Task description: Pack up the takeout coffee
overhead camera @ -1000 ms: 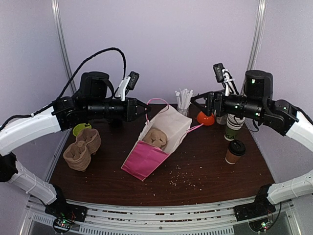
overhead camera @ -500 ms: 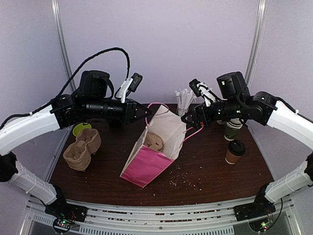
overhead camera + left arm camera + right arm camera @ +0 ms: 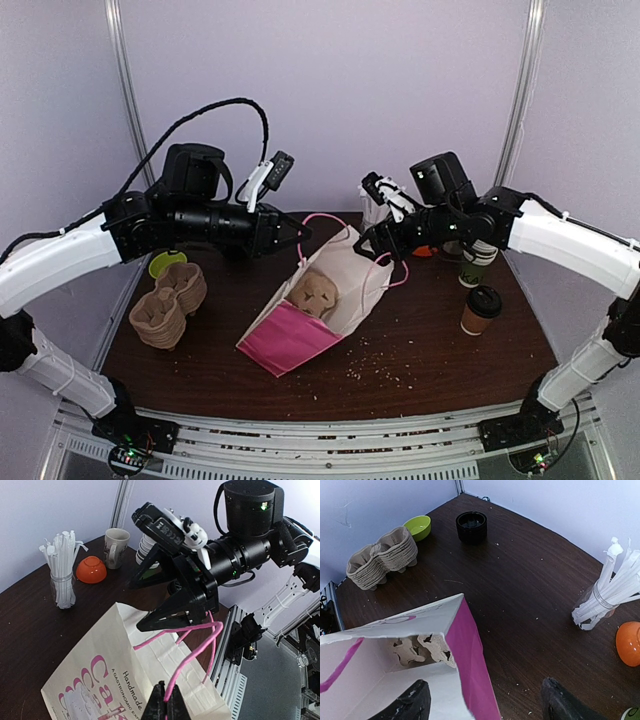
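Right claw (image 3: 372, 248) now closer, perhaps touching the bag (image 3: 295, 335).

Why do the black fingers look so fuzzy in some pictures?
Right wrist view: the fingers of the right gripper sit by the lens, so they blur, while the straws look sharp. Left wrist view: the left gripper, pinching the handle, is soft likewise. Top view: slightly grainy, nothing smeared.

Pink-and-white bag (image 3: 290, 338), brown black-lidded cup (image 3: 481, 312), orange bowl (image 3: 91, 570), green bowl (image 3: 418, 526)
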